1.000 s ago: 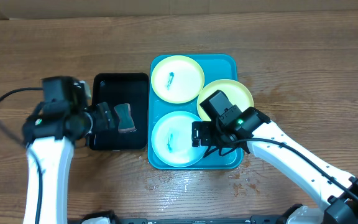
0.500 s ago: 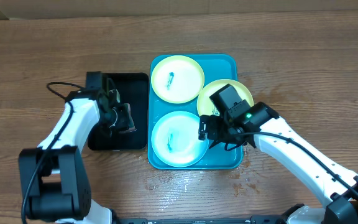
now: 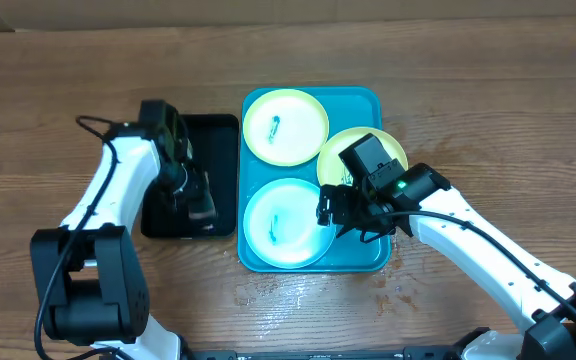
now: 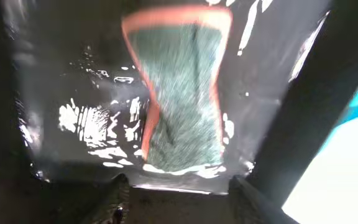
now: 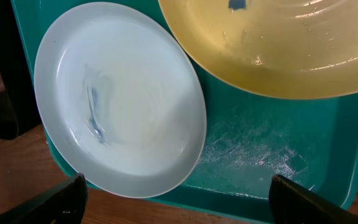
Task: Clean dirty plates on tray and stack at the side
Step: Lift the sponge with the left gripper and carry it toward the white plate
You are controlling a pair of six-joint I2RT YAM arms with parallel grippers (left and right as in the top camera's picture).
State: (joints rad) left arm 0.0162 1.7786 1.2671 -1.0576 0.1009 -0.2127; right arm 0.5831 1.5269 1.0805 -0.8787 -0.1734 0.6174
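I log left gripper (image 4: 179,196) fingers apart; sponge (image 4: 182,99) in black tub (image 3: 218,135) just ahead between them, long axis pointing away. Right gripper (image 5: 185,204) spread over cyan plate (image 5: 117,99) on tray (image 5: 260,162).

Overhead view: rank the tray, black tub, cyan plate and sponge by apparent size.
1. tray
2. black tub, partly covered but clearly larger than the plate
3. cyan plate
4. sponge, smallest by far

I see a black tub (image 3: 220,150) holding a green, orange-edged sponge (image 4: 182,93); the tub's floor looks wet, I think.
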